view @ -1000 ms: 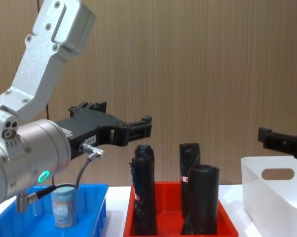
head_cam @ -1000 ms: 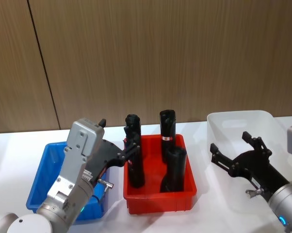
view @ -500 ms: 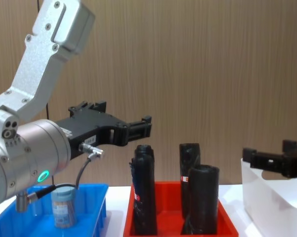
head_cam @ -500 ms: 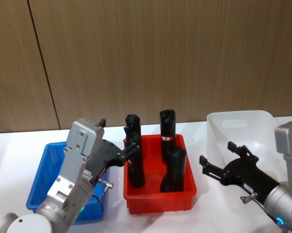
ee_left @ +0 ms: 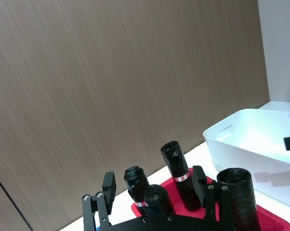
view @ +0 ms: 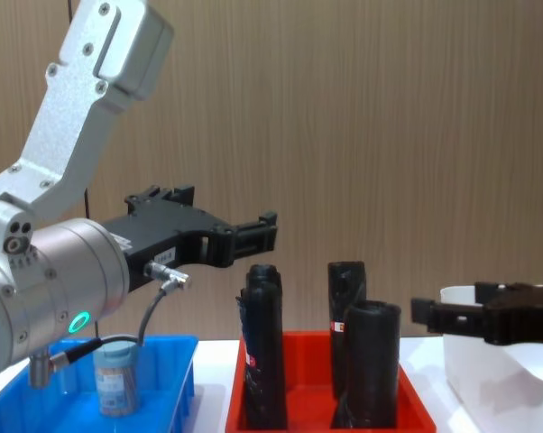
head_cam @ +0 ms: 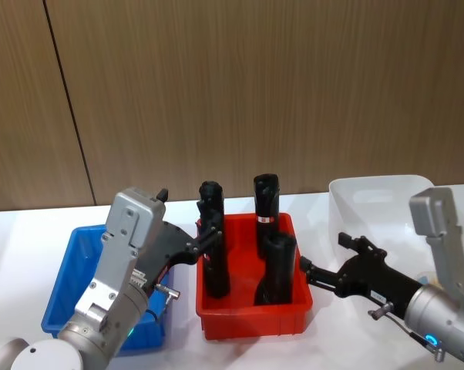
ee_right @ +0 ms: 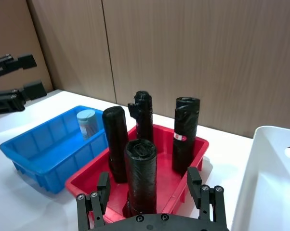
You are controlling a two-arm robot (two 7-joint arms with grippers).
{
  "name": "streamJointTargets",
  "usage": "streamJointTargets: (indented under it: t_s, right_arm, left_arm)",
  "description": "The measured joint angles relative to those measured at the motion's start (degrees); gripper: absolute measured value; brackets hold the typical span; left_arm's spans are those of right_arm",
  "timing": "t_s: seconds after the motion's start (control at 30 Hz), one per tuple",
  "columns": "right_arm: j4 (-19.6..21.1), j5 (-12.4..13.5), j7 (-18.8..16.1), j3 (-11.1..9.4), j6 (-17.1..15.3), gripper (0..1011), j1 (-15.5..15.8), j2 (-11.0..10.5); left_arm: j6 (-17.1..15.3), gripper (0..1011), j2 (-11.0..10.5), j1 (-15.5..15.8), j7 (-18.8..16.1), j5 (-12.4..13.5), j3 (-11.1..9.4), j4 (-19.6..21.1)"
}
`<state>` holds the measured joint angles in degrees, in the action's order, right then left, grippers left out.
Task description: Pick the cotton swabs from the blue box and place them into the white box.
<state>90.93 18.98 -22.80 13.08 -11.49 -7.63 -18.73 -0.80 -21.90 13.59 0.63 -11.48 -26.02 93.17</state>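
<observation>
Now right gripper [head_cam: 313, 271] shifted leftward from white box [head_cam: 371, 200] to red bin [head_cam: 251, 320], jaws wide, empty

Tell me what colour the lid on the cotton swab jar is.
Grey-blue; the cotton swabs jar shows it best in the right wrist view, standing in the blue box.

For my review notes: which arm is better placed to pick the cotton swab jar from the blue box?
Left, probably. The left gripper is above and just right of the blue box holding the cotton swab jar; the right gripper is beyond the red bin.
</observation>
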Motion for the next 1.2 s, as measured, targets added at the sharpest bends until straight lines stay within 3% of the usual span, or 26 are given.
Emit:
streamJointTargets:
  t_s: [0.57, 1.2]
  right_arm:
    - [-9.3, -3.4, -4.8, 1.8, -0.9, 1002, -6.6, 3.0]
    - [-19.0, -6.6, -5.5, 3.3, 1.1, 1002, -12.6, 5.9]
  left_arm:
    - [0.0, 1004, 0.0, 0.0, 0.0, 0.0, 0.0, 0.0]
    - [0.0, 1004, 0.0, 0.0, 0.0, 0.0, 0.0, 0.0]
